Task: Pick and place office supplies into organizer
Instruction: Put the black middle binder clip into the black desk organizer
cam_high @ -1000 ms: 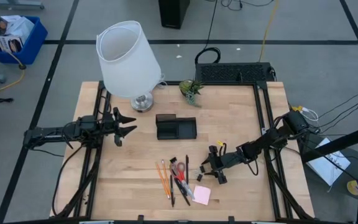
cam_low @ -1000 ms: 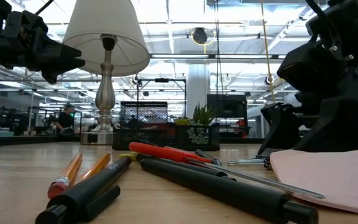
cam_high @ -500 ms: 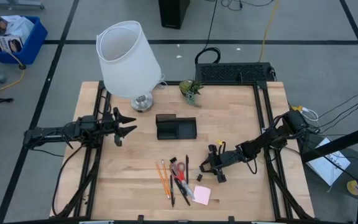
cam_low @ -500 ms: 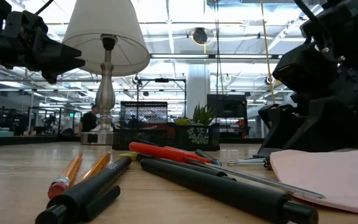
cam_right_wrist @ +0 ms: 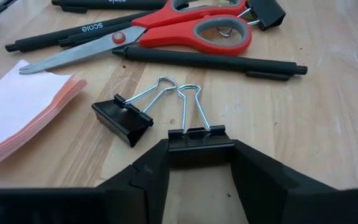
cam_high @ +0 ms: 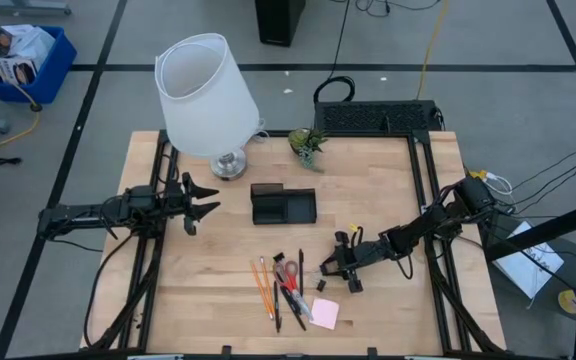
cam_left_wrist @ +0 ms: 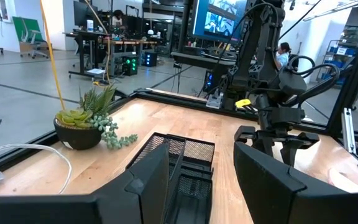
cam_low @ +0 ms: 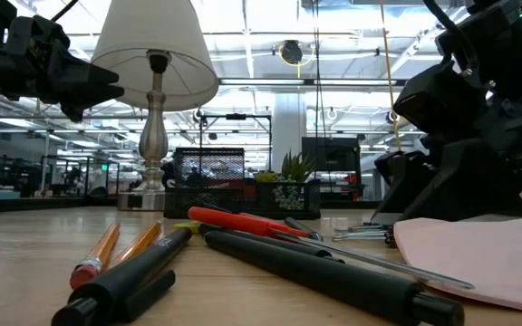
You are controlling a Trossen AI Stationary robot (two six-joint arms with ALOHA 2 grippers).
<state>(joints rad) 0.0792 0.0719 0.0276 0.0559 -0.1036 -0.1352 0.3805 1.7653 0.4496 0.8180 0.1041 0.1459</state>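
The office supplies lie near the table's front: orange pencils point(cam_high: 264, 285), black pens point(cam_right_wrist: 210, 59), red-handled scissors point(cam_right_wrist: 185, 28), a pink sticky-note pad point(cam_high: 324, 313) and three black binder clips. My right gripper point(cam_high: 330, 272) is low over the table just right of them, shut on one clip point(cam_right_wrist: 199, 140). Another clip point(cam_right_wrist: 124, 119) lies beside it, on the wood. The black organizer point(cam_high: 283, 205) stands mid-table. At the left, my left gripper point(cam_high: 203, 205) waits open and level, pointing at the organizer point(cam_left_wrist: 188, 162). My right gripper pinches the binder clip's black body by its two short ends point(cam_right_wrist: 174, 144), one finger on each. The fingers slant down from the table's right side. The clip lies on the wood, and its wire handles point(cam_right_wrist: 188, 106) point away from the gripper toward the pens.
A lamp with a white shade point(cam_high: 208, 95) stands at the far left. A small green plant point(cam_high: 308, 143) and a black wire rack point(cam_high: 378, 118) are at the far edge. Bare wood shows between the organizer and the supplies.
My right gripper has stayed low beside the supplies and drawn its fingers in onto the binder clip, taking hold of it. The clip lies where it was on the table.
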